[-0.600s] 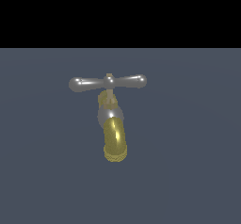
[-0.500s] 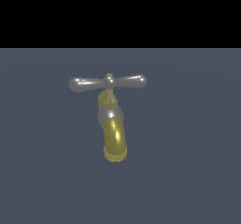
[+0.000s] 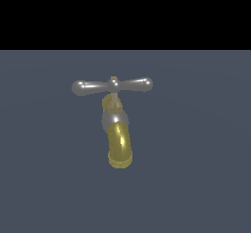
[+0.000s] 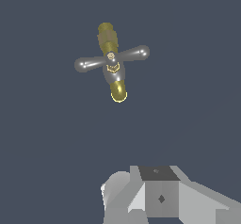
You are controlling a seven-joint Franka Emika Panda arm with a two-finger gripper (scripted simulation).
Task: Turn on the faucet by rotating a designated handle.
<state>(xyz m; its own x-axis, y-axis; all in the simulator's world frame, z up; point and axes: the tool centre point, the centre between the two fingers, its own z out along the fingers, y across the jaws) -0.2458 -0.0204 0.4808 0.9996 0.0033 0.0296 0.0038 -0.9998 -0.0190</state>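
The faucet (image 3: 119, 143) stands on a dark grey-blue surface in the middle of the exterior view, its gold spout curving down toward the camera. Across its top lies the handle (image 3: 112, 85), a silver crossbar with two rounded ends, nearly level. The wrist view looks down on the faucet (image 4: 117, 90), and there the handle (image 4: 111, 58) lies slightly tilted across the hub. Only grey blocky parts of my gripper (image 4: 157, 197) show at the picture's edge, well apart from the faucet. Its fingertips are hidden. The exterior view shows no arm.
A flat dark grey-blue surface (image 3: 196, 178) spreads around the faucet on every side. A black band fills the upper part of the exterior view. Nothing else is in sight.
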